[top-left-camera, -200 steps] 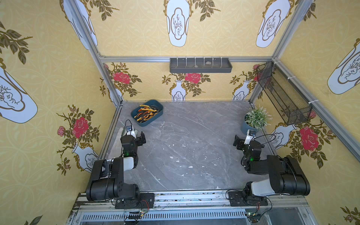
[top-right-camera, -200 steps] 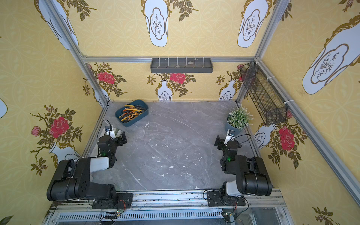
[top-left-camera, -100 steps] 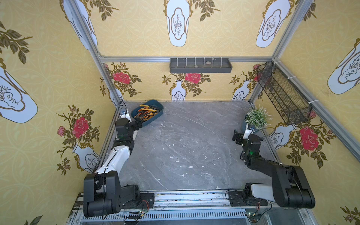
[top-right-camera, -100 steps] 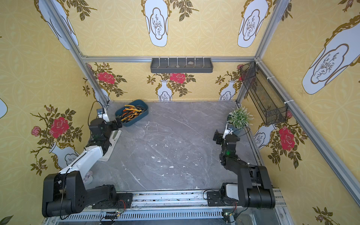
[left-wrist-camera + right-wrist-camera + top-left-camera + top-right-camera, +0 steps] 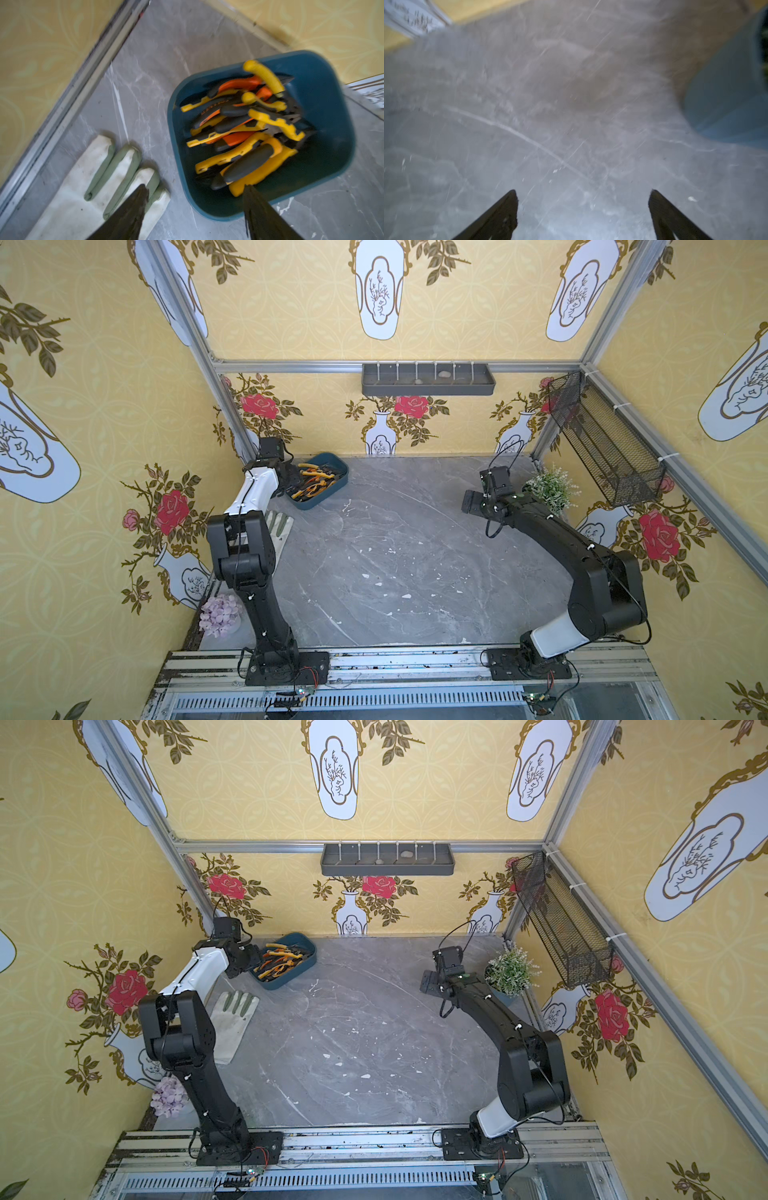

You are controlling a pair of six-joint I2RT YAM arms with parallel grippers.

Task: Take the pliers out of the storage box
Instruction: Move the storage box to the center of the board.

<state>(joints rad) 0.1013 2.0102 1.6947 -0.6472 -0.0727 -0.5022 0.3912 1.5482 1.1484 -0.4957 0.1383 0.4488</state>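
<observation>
Left wrist view gives us the clearest look at the pliers (image 5: 245, 128). They lie in one tangled heap inside the box (image 5: 324, 99), with yellow and orange handles crossed over each other and the dark jaws mostly buried. We see none of them outside it, so we judge the task barely begun.

In both top views the box sits in the far left corner of the bench (image 5: 145, 72). A glove (image 5: 83, 197) lies flat just beside it, on the side nearer the robot.

The left gripper (image 5: 195, 187) hangs above the near edge of the box, released, with nothing between its jaws. One finger shows over the glove and the other over the nearest yellow handle. We take this as the approach for a first pick.

To do it well, we would single out a pair lying on top of the heap, not one pinned beneath others. The blur leaves us unsure which pair that is. We would turn the jaws square across its handles, come straight down clear of the box wall and the glove, and clamp near the pivot. A slow, vertical lift should let the neighbours slide off, not ride along or drag the box.

The right gripper (image 5: 583, 191) is spread wide and empty over bare bench near the plant (image 5: 550, 489), well apart from the box.
</observation>
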